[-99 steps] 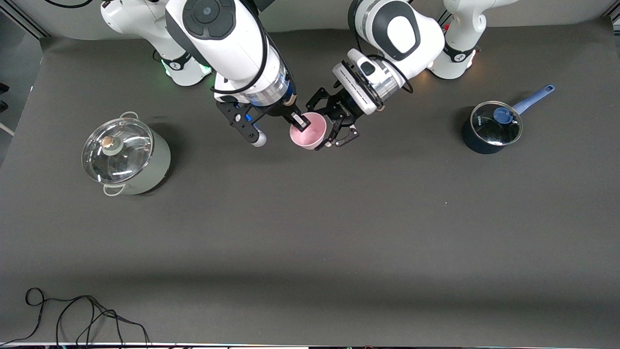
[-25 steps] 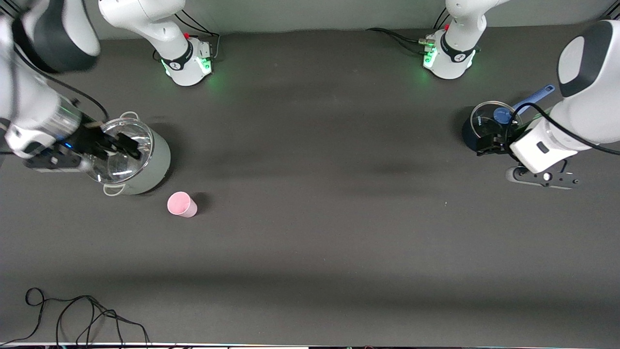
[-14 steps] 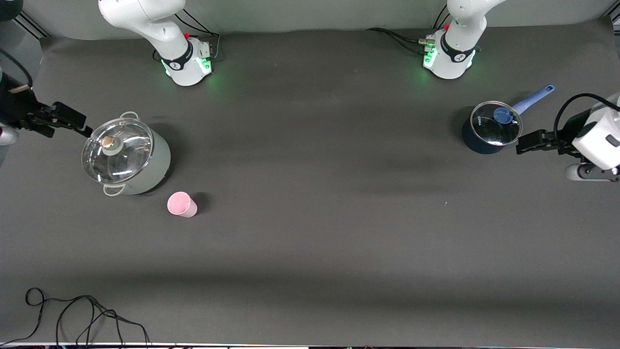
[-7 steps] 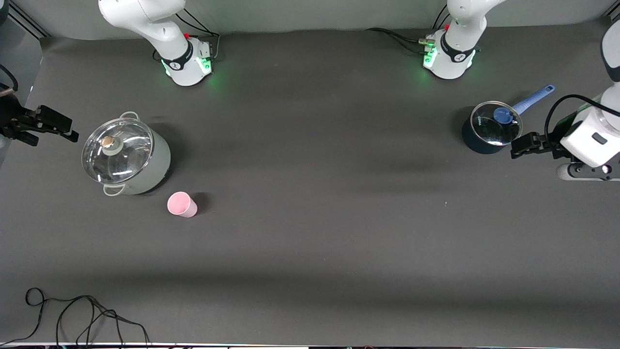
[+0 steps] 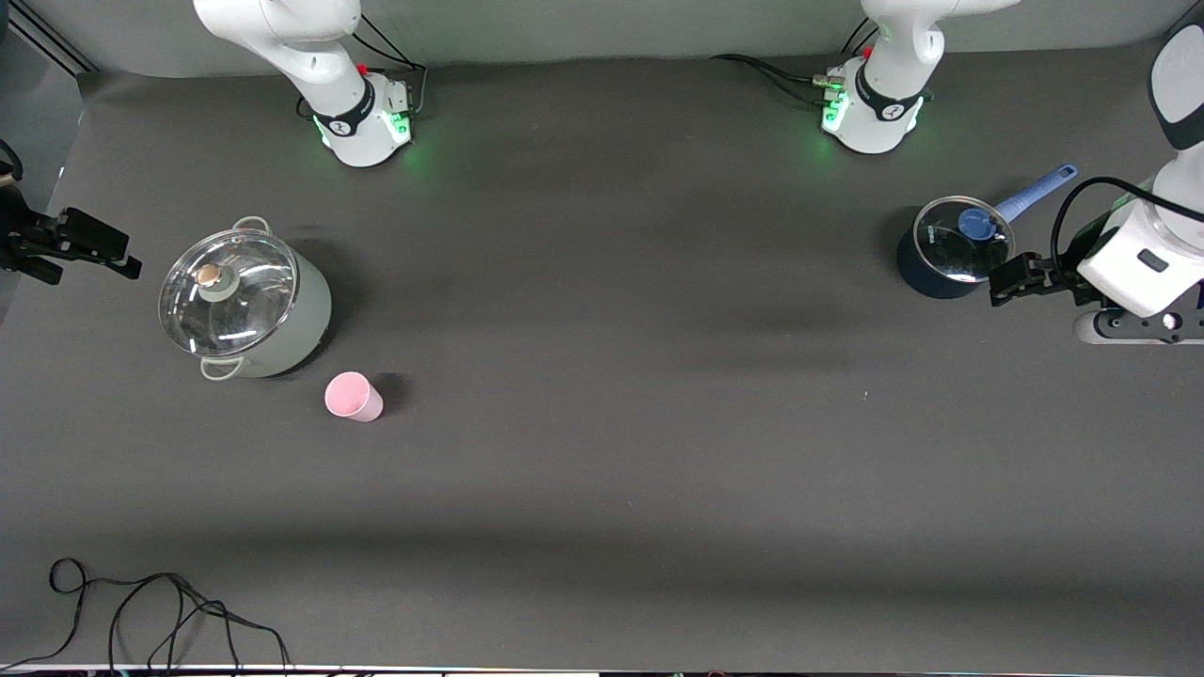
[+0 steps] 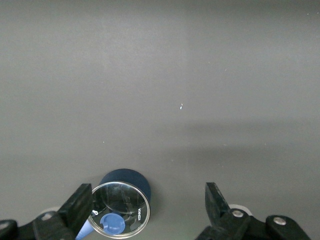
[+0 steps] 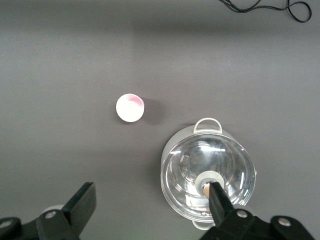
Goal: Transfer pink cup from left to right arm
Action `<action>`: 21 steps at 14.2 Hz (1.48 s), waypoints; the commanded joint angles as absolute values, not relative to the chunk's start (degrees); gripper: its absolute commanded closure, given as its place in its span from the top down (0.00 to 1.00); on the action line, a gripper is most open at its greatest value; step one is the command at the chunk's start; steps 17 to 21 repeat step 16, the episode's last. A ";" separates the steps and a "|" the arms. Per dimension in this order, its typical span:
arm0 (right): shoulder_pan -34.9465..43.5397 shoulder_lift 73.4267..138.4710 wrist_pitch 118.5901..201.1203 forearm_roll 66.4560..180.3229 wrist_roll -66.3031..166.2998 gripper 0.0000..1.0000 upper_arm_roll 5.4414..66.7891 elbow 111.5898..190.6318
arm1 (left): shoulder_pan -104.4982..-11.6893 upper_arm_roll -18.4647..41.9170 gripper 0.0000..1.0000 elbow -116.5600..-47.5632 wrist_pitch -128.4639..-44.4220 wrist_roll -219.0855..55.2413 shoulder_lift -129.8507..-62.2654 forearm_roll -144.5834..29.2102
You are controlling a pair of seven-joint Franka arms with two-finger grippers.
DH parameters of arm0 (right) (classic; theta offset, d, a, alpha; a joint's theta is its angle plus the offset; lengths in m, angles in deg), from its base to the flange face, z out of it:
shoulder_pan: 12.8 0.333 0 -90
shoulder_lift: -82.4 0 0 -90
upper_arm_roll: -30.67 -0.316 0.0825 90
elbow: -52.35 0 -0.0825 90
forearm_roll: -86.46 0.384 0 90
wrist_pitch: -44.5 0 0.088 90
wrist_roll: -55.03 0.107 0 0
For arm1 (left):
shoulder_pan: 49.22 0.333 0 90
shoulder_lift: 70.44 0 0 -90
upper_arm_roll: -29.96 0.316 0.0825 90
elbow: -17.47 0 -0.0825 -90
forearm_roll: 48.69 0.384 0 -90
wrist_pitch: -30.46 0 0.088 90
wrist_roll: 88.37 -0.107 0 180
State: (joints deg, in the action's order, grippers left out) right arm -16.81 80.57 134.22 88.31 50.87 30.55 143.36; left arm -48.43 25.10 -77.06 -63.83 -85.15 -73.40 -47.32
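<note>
The pink cup [image 5: 353, 396] stands upright and alone on the dark desk [image 5: 611, 451], mouth up, with nothing gripping it; it sits toward the right arm's end of the desk, just beside the pale-green stockpot [image 5: 246, 304] and nearer to the front camera, at about 4 o'clock from the pot in the front view; cup and pot do not touch. The stockpot wears a glass lid [image 5: 228, 292] with a small round knob; in the right wrist view the cup [image 7: 130, 107] shows well apart from the fingers.

The right gripper [image 5: 80, 246] hangs in the air at the edge of the desk on the right arm's end, at roughly 10 o'clock from the stockpot in the front view; its fingers [image 7: 85, 201] are spread wide and hold nothing.

The left gripper [image 5: 1014, 279] hovers over the desk at the left arm's end, just beside the dark saucepan [image 5: 950, 246], at about 4 o'clock from it in the front view; its fingers [image 6: 80, 205] are likewise released and empty. The saucepan carries a glass lid with a blue knob [image 5: 974, 224]; its blue handle [image 5: 1037, 191] points toward 2 o'clock.

A black cable [image 5: 150, 611] lies coiled at the desk's near corner on the right arm's end.
</note>
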 commanded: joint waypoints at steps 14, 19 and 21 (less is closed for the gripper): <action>-18.08 84.94 130.46 87.33 52.30 1.00 29.00 134.53 | -55.28 33.04 1.00 -75.86 -62.09 -89.16 -72.55 -49.75; -17.90 84.95 130.46 87.42 52.22 1.00 29.00 134.71 | -55.46 32.87 1.00 -75.86 -62.09 -89.08 -72.28 -49.22; -17.90 84.95 130.46 87.42 52.22 1.00 29.00 134.71 | -55.46 32.87 1.00 -75.86 -62.09 -89.08 -72.28 -49.22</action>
